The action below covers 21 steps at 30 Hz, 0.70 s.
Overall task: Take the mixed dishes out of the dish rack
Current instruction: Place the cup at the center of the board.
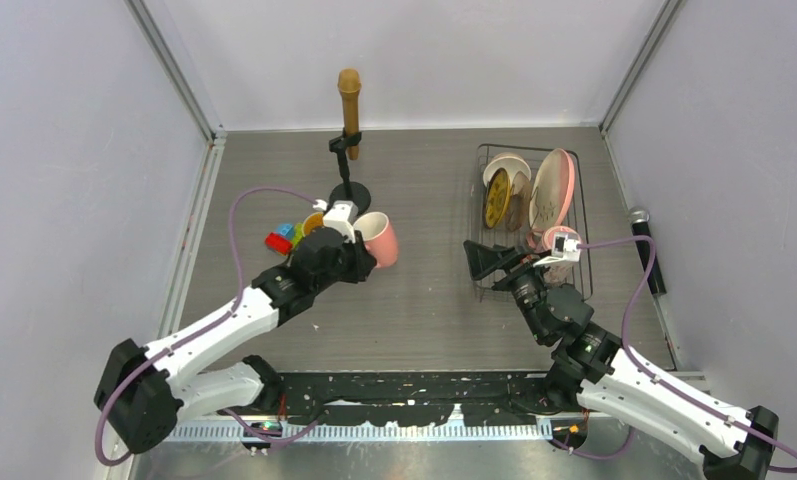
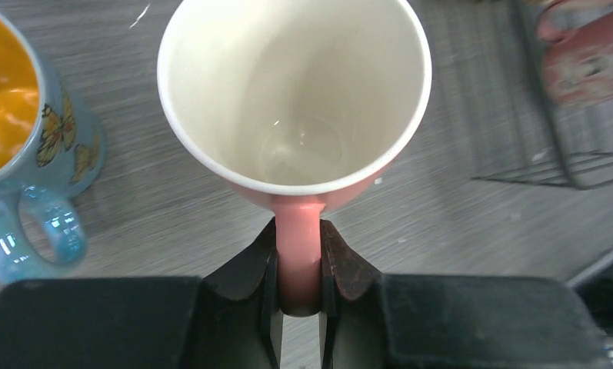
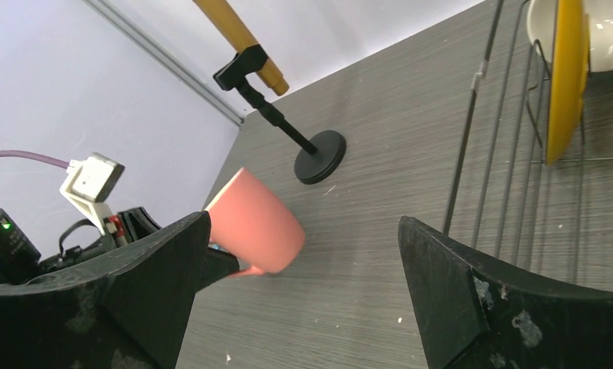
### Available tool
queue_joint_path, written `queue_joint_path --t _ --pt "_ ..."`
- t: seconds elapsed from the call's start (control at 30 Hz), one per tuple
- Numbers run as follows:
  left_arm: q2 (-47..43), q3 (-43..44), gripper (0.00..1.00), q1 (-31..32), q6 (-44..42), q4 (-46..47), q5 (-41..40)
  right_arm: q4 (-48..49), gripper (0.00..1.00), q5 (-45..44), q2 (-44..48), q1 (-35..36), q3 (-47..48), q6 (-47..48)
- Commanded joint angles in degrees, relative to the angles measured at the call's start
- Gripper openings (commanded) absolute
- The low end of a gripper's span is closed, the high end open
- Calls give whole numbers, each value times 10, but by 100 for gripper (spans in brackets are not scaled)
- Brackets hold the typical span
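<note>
Right, my left gripper [image 2: 298, 234] pinches the pink mug [image 2: 295, 92] by its handle [image 2: 298, 269], lower centre; rigid, probably slick ceramic. Right gripper [image 3: 303, 223] gapes empty.

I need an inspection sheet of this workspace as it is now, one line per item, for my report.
Surface: grey wood-grain table, few white specks.
Job's things: pink mug out of the dish rack, held by its handle; light blue mug on the table; white bowl, yellow plate, large pink plate, patterned mug in the rack.
Clutter: toy blocks, microphone stand, loose black microphone.
Grippers: left tool shut on the pink mug's handle; right tool open, empty.
Cables: purple cable looping along each arm.
Surroundings: plain pale walls on three sides.
</note>
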<state>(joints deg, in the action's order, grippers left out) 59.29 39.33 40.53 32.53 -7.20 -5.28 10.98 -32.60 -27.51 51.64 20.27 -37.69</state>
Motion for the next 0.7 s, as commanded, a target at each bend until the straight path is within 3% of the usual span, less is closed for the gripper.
queue_joint_path --t 0.0,0.27,0.67 --pt "31 49 0 26 -52 31 -117 -18 99 -39 -1 0 25 20" --pt "104 57 0 60 -99 69 -219 -24 99 -50 -7 0 31 28" --pt "175 31 0 62 -107 160 -276 -36 99 -64 2 0 30 27"
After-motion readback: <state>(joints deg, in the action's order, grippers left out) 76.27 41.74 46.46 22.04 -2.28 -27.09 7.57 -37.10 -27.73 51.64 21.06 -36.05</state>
